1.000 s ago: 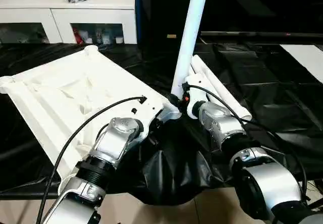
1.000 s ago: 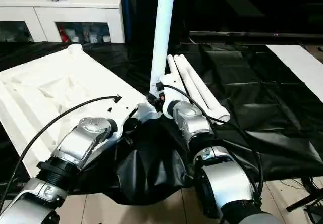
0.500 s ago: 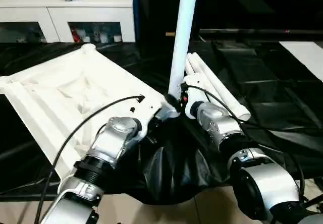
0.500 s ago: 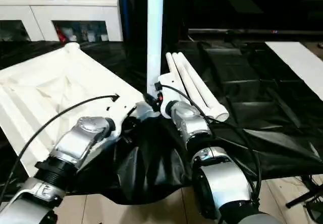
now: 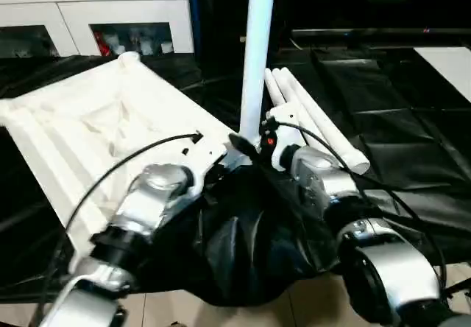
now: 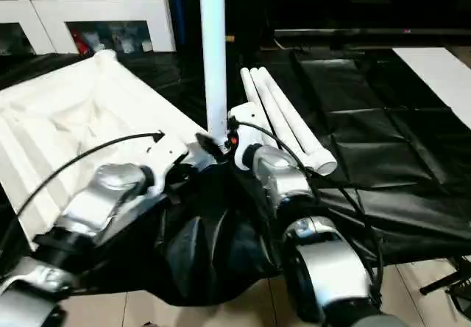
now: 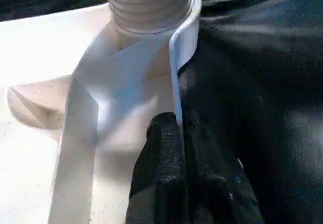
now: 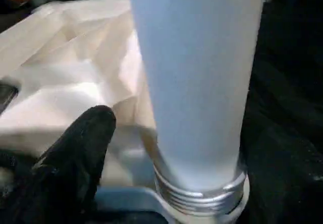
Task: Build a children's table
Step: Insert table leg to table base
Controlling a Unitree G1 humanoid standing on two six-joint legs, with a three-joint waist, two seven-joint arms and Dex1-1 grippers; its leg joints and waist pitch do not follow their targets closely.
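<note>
Left eye view: table top (image 5: 96, 121) lying upside down on the black-covered surface (image 5: 412, 106), ribs facing up. One leg (image 5: 257, 54) standing upright in the near corner socket, three more legs (image 5: 313, 124) lying side by side just beside that corner. Left gripper (image 5: 234, 144) reaching in at the corner from the left, right gripper (image 5: 266, 137) sitting at the foot of the upright leg. White cabinet (image 5: 81, 18) standing behind.

Right eye view: same layout from slightly aside; leg (image 6: 213, 54) rising straight out of the corner, spare legs (image 6: 287, 121) waiting near the right forearm.

Left wrist view: left gripper (image 7: 182, 148) pinching shut on the thin rim of the top (image 7: 181, 62) just below the threaded socket (image 7: 149, 4), steadying it.

Right wrist view: threaded foot of the leg (image 8: 197, 82) sitting in the socket, a few thread rings showing (likely not turned fully home). One black finger (image 8: 83, 143) standing clear to the side, apart from the leg, so right gripper spread wide and holding nothing.

Judging progress: roughly a quarter done, first leg seated, three legs and three sockets remaining.
</note>
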